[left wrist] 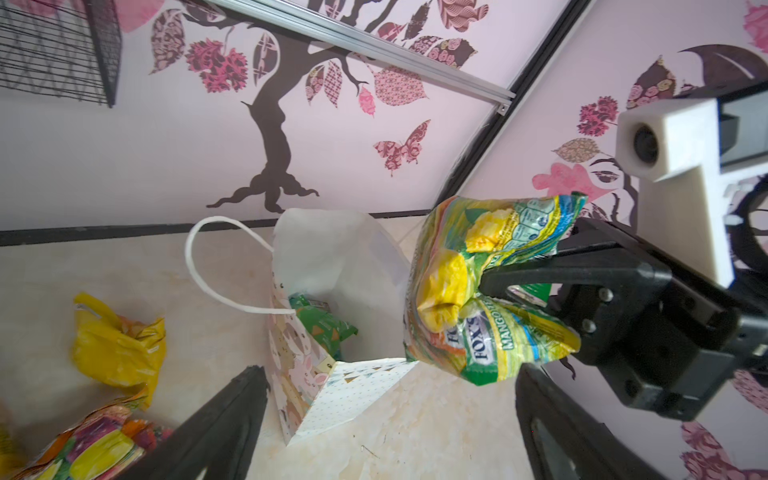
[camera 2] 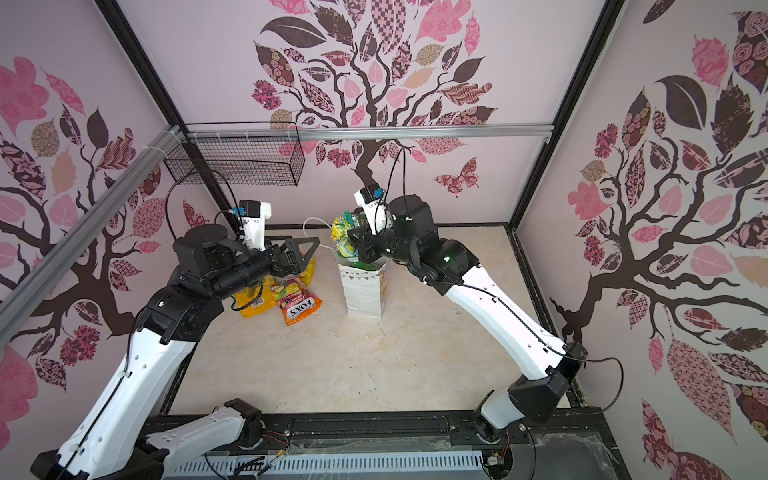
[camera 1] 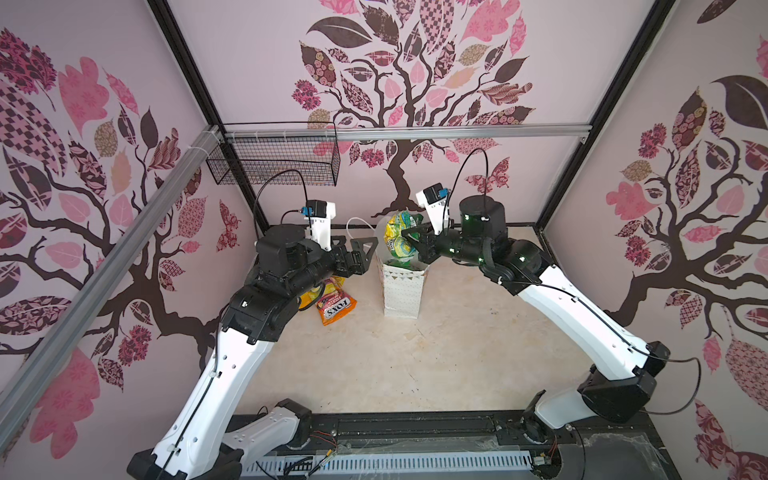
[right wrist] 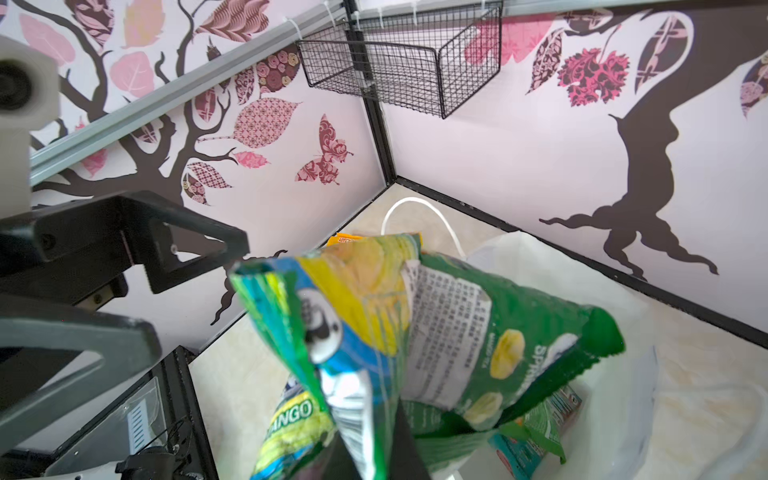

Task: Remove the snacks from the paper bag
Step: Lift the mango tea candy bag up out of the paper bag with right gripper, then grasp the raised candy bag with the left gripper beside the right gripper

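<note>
Tabletop (camera 1: 415, 365) carries the upright paper bag (camera 1: 401, 291), green packet (left wrist: 322, 328) inside. Right gripper (camera 1: 409, 241), clamped on a yellow-green packet (camera 1: 392, 235), hangs over the bag's mouth. Left gripper (camera 1: 359, 253) gapes empty beside it, above orange packet (camera 1: 334, 307) and yellow packet (camera 2: 253, 297).

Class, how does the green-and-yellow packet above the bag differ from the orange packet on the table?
Green-and-yellow packet: aloft in the right gripper; orange packet: loose on the table. Green-and-yellow packet: pinched at mid-body; orange packet: flatter. Both read FOX'S.
</note>
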Action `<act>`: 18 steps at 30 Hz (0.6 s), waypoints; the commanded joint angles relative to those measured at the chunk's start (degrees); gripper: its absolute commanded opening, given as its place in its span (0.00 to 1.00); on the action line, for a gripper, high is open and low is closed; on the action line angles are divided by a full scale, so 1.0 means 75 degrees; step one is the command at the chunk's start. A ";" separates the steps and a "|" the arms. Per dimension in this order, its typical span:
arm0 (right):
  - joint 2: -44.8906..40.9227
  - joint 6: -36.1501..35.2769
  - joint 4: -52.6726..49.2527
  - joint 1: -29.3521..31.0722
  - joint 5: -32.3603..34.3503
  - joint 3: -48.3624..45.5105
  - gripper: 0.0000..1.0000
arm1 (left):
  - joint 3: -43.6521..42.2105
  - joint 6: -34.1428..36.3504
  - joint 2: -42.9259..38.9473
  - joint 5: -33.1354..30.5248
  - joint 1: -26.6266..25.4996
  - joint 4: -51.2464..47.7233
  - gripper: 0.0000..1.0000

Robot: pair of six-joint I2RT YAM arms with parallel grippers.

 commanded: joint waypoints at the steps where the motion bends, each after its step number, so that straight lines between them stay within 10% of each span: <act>1: -0.0312 -0.0389 0.0523 0.0304 -0.0091 0.0125 0.00 | 0.0368 -0.0264 0.0126 0.0874 0.0037 0.0399 0.94; 18: -0.0325 0.0041 0.0722 0.0640 -0.0668 0.0296 0.00 | 0.0174 -0.0227 0.0566 0.2225 0.0040 0.1438 0.49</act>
